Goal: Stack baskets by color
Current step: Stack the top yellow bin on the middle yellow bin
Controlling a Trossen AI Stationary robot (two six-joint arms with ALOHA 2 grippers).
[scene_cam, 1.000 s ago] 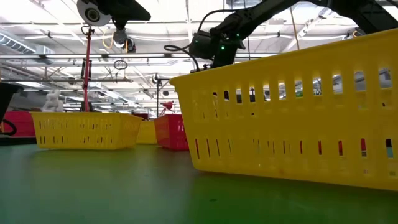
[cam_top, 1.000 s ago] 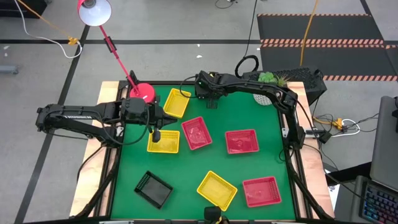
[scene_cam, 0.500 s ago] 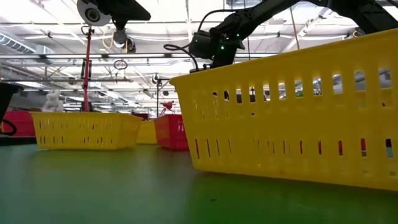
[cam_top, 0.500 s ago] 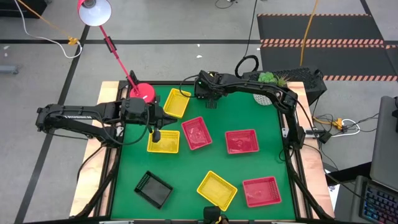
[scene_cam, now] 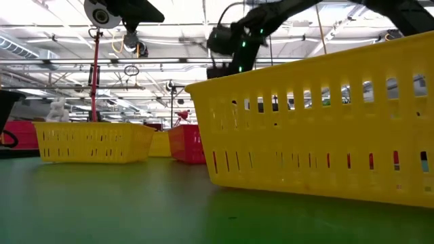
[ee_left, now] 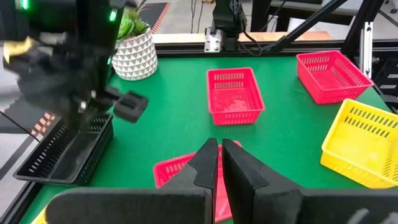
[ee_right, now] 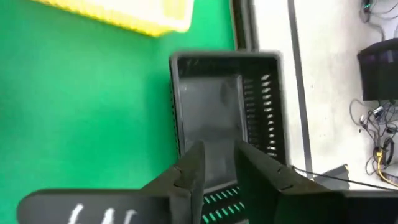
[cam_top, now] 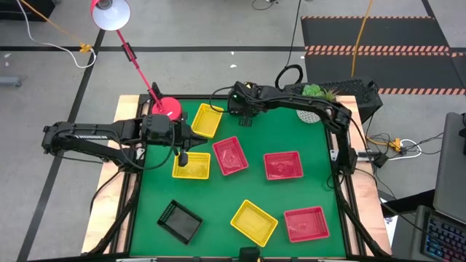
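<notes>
**Right gripper lifts off black basket**

The right gripper (cam_top: 241, 109) has risen slightly at the far table edge, fingers parted a little, gripping nothing, above a black basket (ee_right: 227, 112). Nearest lie a yellow basket (cam_top: 254, 221), a red basket (cam_top: 306, 223) and another black basket (cam_top: 180, 220). Mid-table, the left gripper (cam_top: 183, 158) hangs nearly closed and empty over a second yellow basket (cam_top: 191, 166), beside two red baskets (cam_top: 230, 155). A third yellow basket (cam_top: 206, 120) sits farther back.

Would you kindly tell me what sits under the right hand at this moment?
A black basket lies under the right hand, near a yellow basket. Its visible floor looks bare. The fingers cover its near end, and whether it is one basket or a nested stack cannot be seen.
</notes>
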